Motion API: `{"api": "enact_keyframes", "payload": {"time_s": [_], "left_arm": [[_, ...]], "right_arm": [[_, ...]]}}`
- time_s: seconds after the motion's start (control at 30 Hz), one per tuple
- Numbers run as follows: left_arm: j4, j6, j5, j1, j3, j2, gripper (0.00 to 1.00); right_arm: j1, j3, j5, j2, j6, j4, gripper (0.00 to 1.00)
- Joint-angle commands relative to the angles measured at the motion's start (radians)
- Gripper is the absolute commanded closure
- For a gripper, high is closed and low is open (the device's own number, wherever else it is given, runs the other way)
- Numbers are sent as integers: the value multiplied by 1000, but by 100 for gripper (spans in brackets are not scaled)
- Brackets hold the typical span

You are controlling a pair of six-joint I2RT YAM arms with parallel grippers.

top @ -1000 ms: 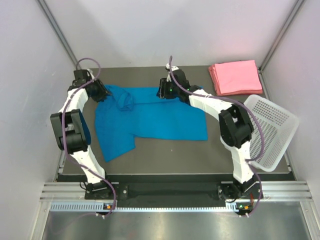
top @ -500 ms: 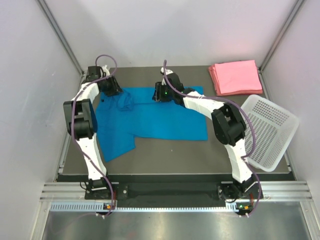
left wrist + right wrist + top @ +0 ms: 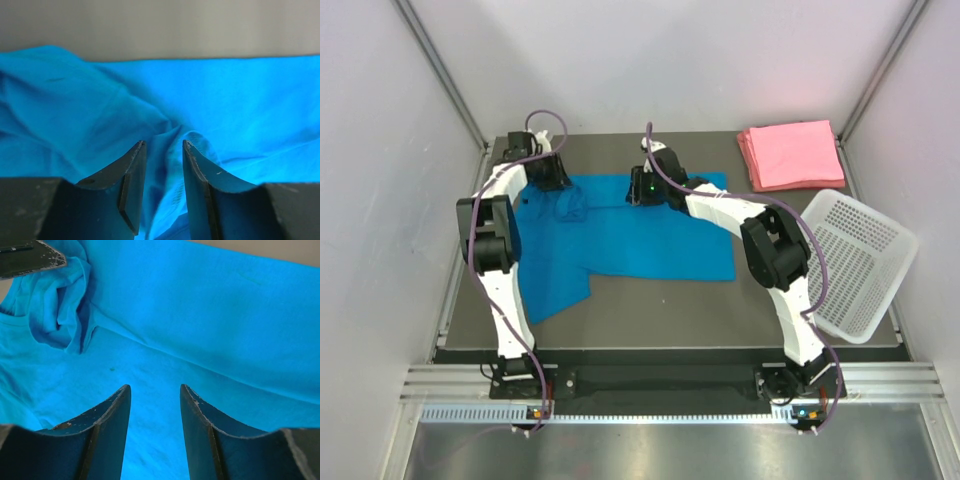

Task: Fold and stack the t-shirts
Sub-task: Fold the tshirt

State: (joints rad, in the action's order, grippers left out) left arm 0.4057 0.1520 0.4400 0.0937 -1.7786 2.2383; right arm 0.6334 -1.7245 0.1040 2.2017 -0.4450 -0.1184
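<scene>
One blue shirt (image 3: 620,240) lies spread on the table (image 3: 660,310). Left of its middle, the left hand (image 3: 163,145) has swung round to the far edge, level with the right hand (image 3: 154,387): a fold looks ready. The right one gapes, empty; whether the left pinches cloth is unclear. Farthest, pink shirts (image 3: 790,153) sit stacked.

The spread shirt (image 3: 620,240) lies on the left and middle of the desk (image 3: 670,310), with its far edge close to the desk's far edge. My left claw (image 3: 560,180) is at the shirt's far left corner. My right claw (image 3: 637,189) is over the shirt's far edge, to the right of the left one. The folded shirts (image 3: 790,153) lie stacked in the far right corner, apart from the spread shirt. The basket (image 3: 860,260) sits nearer than the stack and overhangs the desk's right edge.
</scene>
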Motion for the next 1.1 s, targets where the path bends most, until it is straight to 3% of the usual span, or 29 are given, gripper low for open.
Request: {"api": "enact_keyframes", "payload": {"time_s": [0.0, 0.27, 0.63, 0.7, 0.77, 1.07], "left_arm": [[-15, -71, -23, -35, -42, 1, 61], [1, -98, -76, -54, -47, 4, 77], [16, -143, -130, -74, -19, -16, 76], [15, -169, -135, -81, -16, -22, 83], [13, -164, -150, -86, -10, -39, 99], [-48, -34, -421, -77, 120, -198, 100]], "right_arm": [[-9, -60, 11, 3, 14, 37, 55], [-20, -52, 14, 6, 9, 36, 56], [-26, -50, 16, 0, -1, 40, 56], [-28, -50, 19, 0, -6, 40, 56], [-28, -47, 17, -5, -6, 40, 56], [-28, -26, 19, -13, -20, 51, 56]]}}
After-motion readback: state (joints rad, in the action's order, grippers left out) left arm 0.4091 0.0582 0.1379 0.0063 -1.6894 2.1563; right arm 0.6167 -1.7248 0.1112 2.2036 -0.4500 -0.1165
